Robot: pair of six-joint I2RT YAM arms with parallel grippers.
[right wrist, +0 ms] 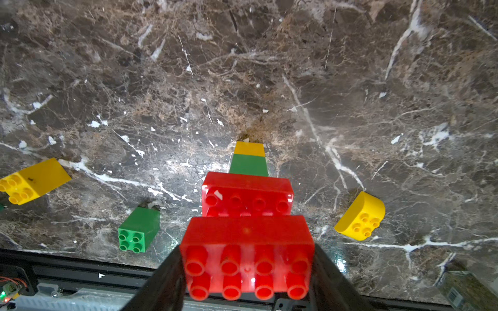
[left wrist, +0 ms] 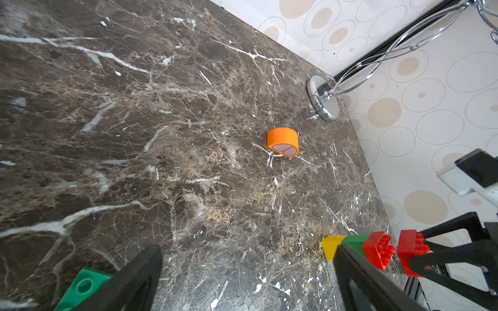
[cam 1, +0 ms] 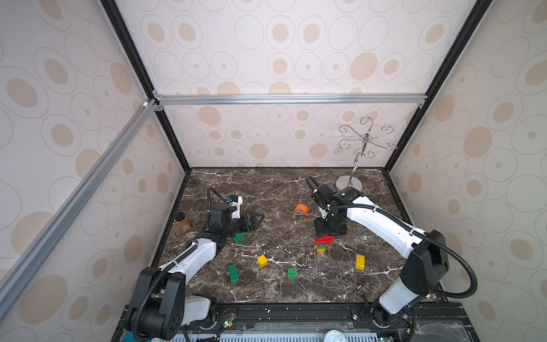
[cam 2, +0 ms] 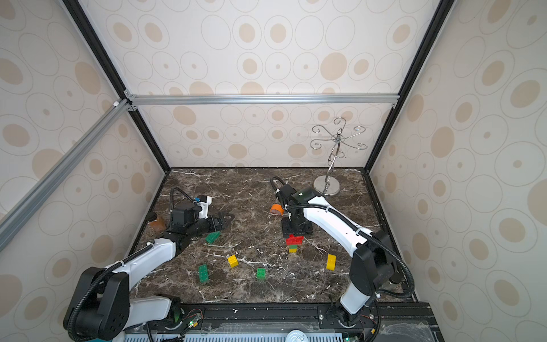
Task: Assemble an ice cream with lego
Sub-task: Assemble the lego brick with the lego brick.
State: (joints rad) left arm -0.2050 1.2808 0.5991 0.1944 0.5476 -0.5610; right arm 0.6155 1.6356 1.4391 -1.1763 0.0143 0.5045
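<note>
Red brick gripped by right end effector (above stack).

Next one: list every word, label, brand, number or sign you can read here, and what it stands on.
No text can be read in any view.
Container at the edge of the right wrist view: a barcode label, print too blurred to read.
Red brick: no legible lettering on its studs.
Brown jar: too small to tell if it bears any print.
</note>
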